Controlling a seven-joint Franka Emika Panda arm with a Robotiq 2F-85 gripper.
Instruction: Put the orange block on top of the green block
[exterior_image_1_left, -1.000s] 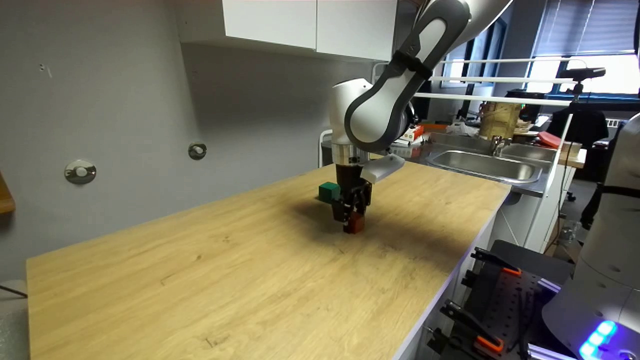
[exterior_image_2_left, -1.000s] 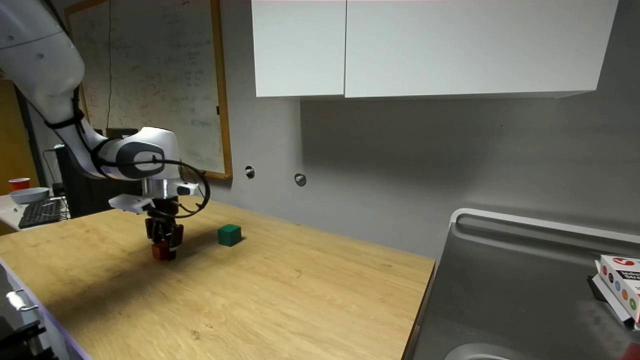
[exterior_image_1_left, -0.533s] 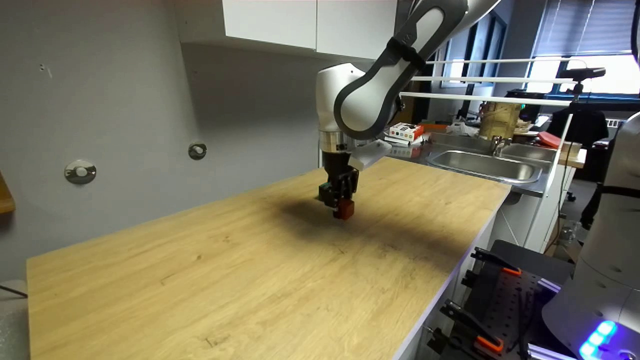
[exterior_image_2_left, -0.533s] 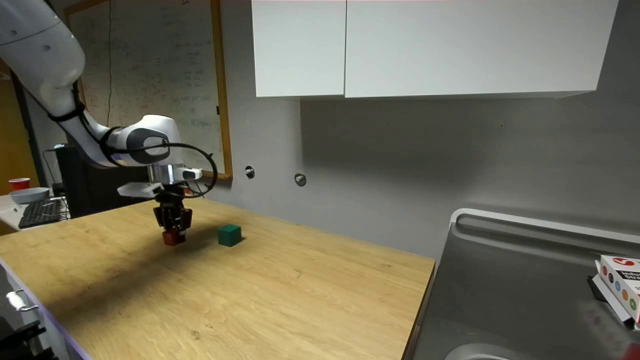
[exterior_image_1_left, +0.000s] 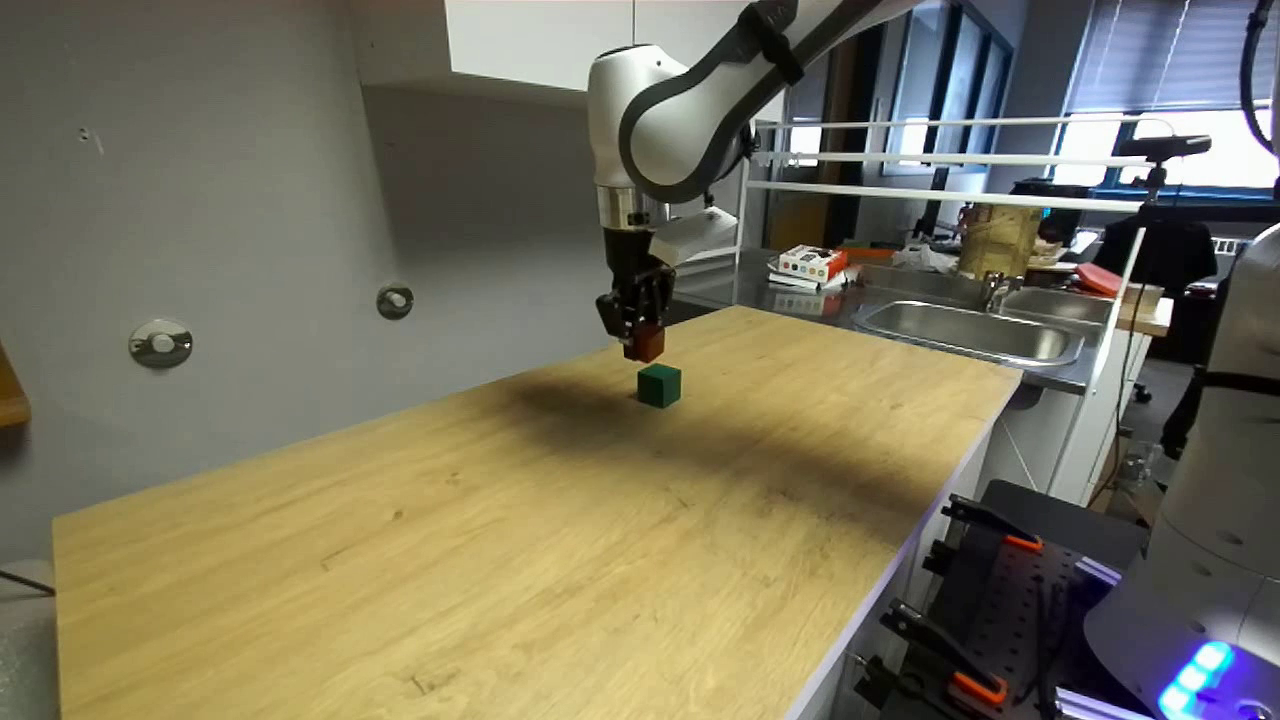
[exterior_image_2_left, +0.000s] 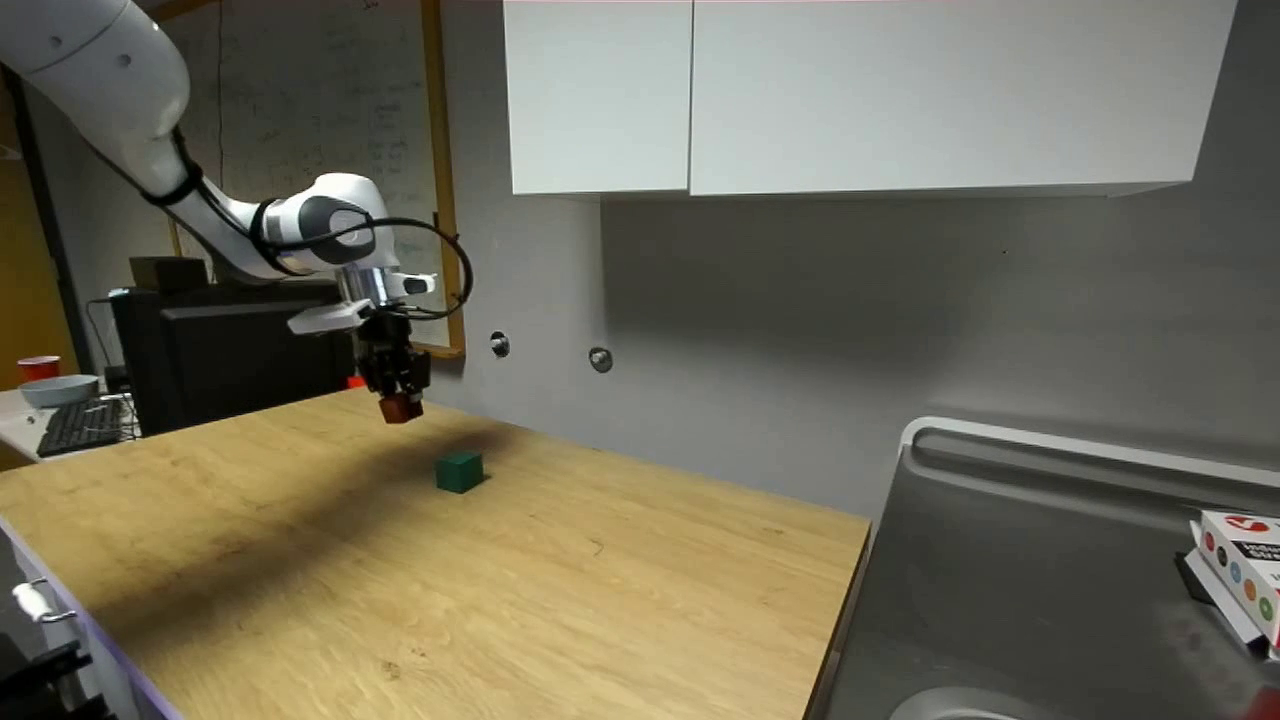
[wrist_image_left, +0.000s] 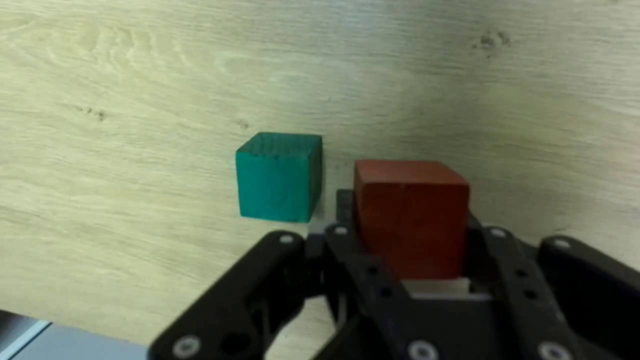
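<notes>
Orange block (wrist_image_left: 412, 222) in pincer (wrist_image_left: 408, 215), green block (wrist_image_left: 278, 178) apart; box lettering (exterior_image_2_left: 1258, 551) blurred.

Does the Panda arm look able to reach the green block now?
Probably yes: the green block sits uncovered on the wood-grain tabletop, no obstacle visible beside it, though the jaws hold the orange block.

free: air above green block (exterior_image_2_left: 459, 473) | obstacle: wall cabinet (exterior_image_2_left: 850, 95), higher up | gap claw (exterior_image_1_left: 643, 336) to wall (exterior_image_1_left: 260, 230): hard to judge

orange block (wrist_image_left: 412, 225): plain red-orange cube, gripped at its sides, held aloft | green block (wrist_image_left: 274, 187): dark-green cube, resting flat, lower, apart, left of orange block in wrist view
</notes>
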